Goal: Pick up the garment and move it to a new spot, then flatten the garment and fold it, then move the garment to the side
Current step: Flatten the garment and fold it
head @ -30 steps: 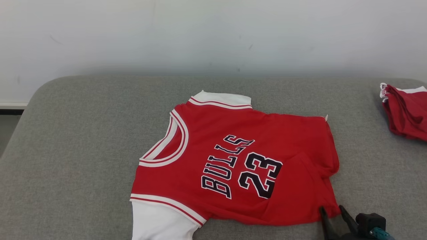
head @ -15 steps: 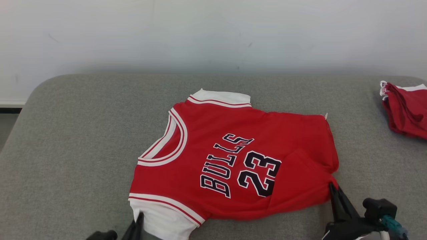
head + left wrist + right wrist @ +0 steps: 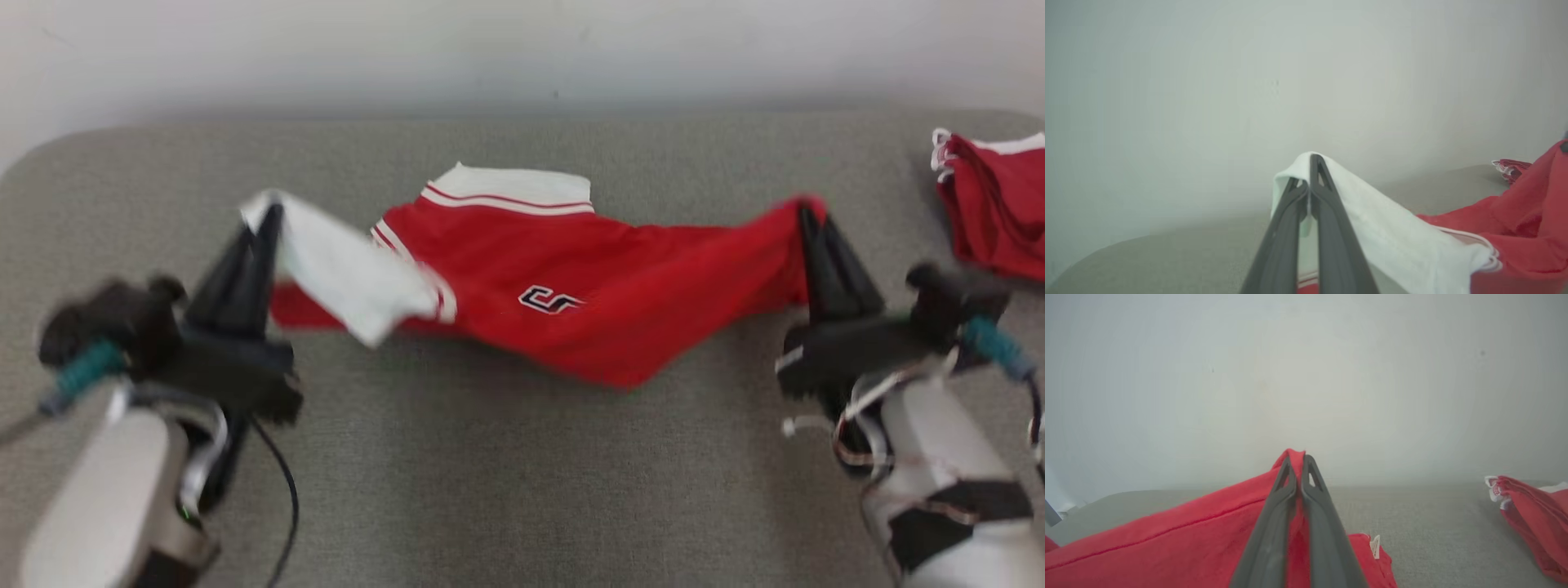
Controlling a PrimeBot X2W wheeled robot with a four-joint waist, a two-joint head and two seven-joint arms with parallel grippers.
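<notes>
The garment (image 3: pixel 571 286) is a red jersey with white sleeves and black lettering, hanging stretched between my two grippers above the grey cushion (image 3: pixel 506 482). My left gripper (image 3: pixel 268 214) is shut on a white sleeve (image 3: pixel 1372 220) at the left end. My right gripper (image 3: pixel 808 211) is shut on the red hem corner (image 3: pixel 1294 457) at the right end. The middle of the cloth sags and its far white sleeve (image 3: pixel 510 186) still touches the cushion. Most of the lettering is folded out of sight.
A second red and white garment (image 3: pixel 992 204) lies bunched at the cushion's far right edge, also seen in the right wrist view (image 3: pixel 1531 510). A pale wall (image 3: pixel 522 49) runs behind the cushion. Bare grey cushion stretches in front of the lifted cloth.
Both grippers closed on the jersey's near corners and lifted them up and away from me, so the flat jersey now hangs between them. The camera has tilted down.
</notes>
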